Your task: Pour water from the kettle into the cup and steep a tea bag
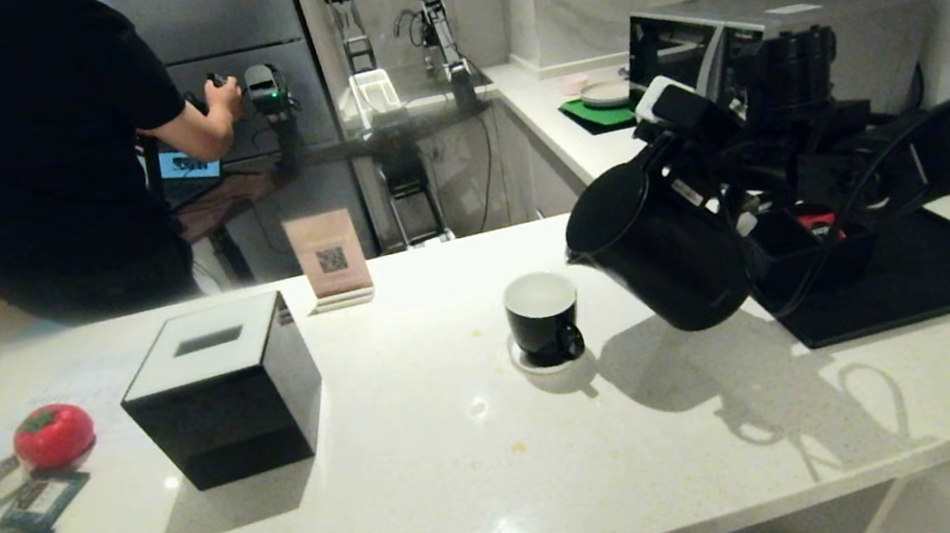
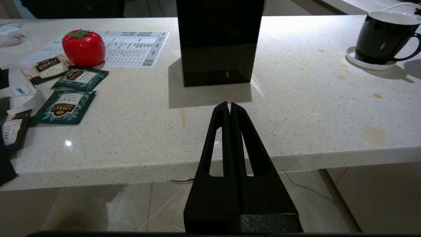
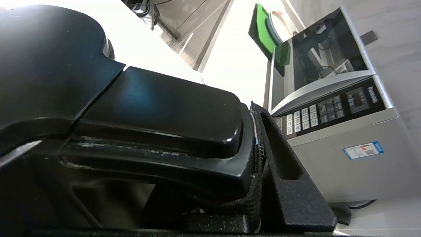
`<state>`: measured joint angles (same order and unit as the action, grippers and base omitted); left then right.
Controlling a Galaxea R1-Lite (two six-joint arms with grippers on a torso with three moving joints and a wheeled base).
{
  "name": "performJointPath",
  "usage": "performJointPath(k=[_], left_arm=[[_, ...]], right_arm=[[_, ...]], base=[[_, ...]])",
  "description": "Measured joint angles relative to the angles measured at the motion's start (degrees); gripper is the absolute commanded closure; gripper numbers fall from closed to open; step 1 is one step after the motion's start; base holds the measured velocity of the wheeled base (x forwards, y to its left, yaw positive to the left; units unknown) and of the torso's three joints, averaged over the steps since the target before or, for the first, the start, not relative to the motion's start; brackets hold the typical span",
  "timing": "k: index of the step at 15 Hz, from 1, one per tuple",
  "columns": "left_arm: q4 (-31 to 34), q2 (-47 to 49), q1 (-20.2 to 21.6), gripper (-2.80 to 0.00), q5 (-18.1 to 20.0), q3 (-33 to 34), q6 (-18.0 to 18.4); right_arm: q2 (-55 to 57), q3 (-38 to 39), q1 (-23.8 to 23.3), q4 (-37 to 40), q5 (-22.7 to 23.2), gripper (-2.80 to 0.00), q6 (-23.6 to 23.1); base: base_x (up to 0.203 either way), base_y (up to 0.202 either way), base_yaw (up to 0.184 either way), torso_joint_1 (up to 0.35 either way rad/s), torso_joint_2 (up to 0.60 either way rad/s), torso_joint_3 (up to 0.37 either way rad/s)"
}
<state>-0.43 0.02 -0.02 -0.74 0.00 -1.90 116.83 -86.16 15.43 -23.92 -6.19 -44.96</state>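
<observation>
On the speckled white stone counter (image 1: 431, 467), the right gripper (image 1: 718, 187) clamps its jaws on the loop handle of the matte black kettle (image 1: 657, 260), tilted spout-first just beside the glossy black cup (image 1: 543, 318) on a white coaster. A black cube box (image 1: 221, 391) stands well left. The left gripper (image 2: 229, 108), jaws pressed together, hangs off the counter's edge; tea bag packets lie on the counter to the left.

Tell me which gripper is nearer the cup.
Right. The right gripper holds the kettle tilted just right of the cup. The left gripper hangs shut off the counter's front edge, the cup far across.
</observation>
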Motion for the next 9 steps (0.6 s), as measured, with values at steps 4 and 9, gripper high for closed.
performJointPath(k=[4,9], left_arm=[[0.0,0.0,0.0,0.00,0.0,0.0,0.0],[0.0,0.0,0.0,0.00,0.0,0.0,0.0]], right_arm=[[-0.1,-1.0,0.4,2.1,0.0,0.00,-0.8],[0.0,-2.0,1.3,3.8,0.0,0.00,-2.2]], base=[[0.000,0.000,0.000,0.000,0.00,0.000],[0.000,0.000,0.000,0.000,0.00,0.000]])
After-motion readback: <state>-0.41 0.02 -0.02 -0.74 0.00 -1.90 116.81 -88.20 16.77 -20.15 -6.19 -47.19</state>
